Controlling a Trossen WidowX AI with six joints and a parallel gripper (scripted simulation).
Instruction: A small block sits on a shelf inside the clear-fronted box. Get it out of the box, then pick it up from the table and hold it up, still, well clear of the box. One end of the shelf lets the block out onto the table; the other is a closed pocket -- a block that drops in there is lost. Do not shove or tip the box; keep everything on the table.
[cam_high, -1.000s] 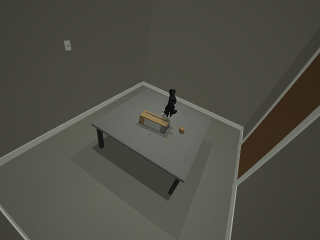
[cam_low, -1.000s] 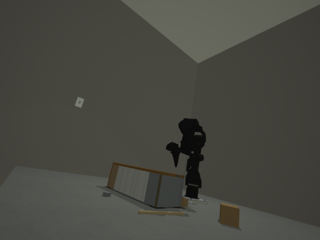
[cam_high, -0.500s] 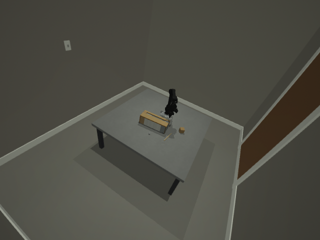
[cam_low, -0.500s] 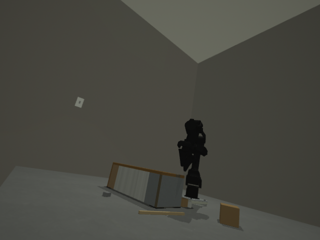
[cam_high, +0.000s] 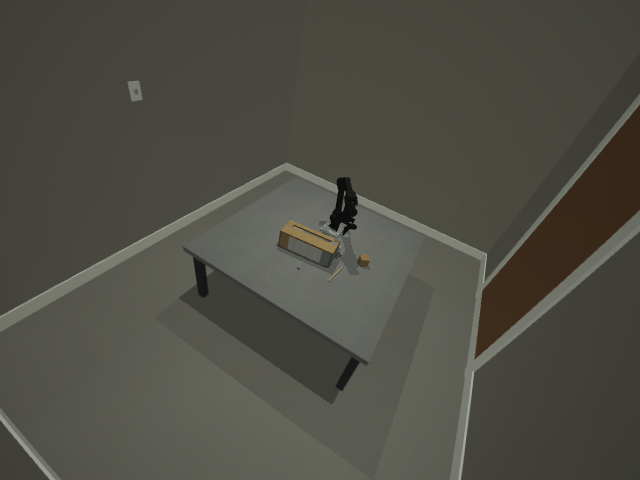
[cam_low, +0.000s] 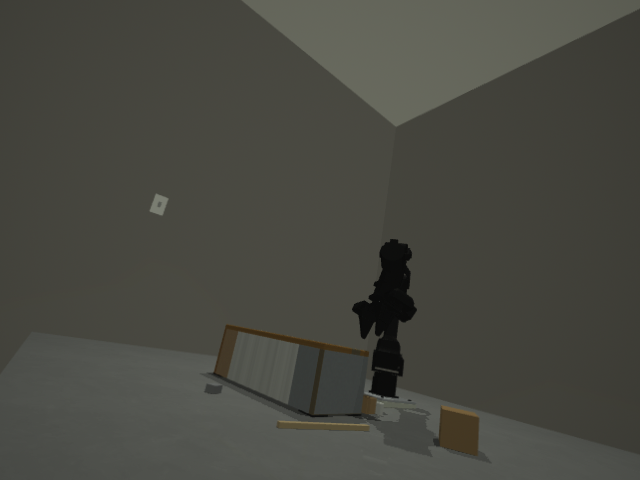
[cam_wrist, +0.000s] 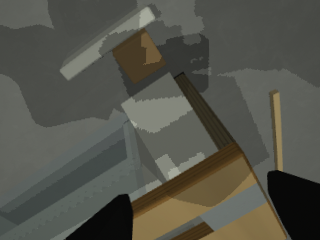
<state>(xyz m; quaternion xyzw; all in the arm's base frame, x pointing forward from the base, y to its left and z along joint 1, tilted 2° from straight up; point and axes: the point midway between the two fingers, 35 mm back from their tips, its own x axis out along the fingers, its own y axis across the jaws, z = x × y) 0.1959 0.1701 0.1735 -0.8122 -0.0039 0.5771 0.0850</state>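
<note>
Small brown cubic block (cam_wrist: 138, 58): no long axis; grey surface (cam_high: 289, 304), dim grey-walled room. End effector (cam_wrist: 200, 227): partly spread, holding nothing.

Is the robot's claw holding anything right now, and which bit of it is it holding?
Nothing is held. The claw hangs open in the air above the end of the box, with only empty space between its fingers.
</note>
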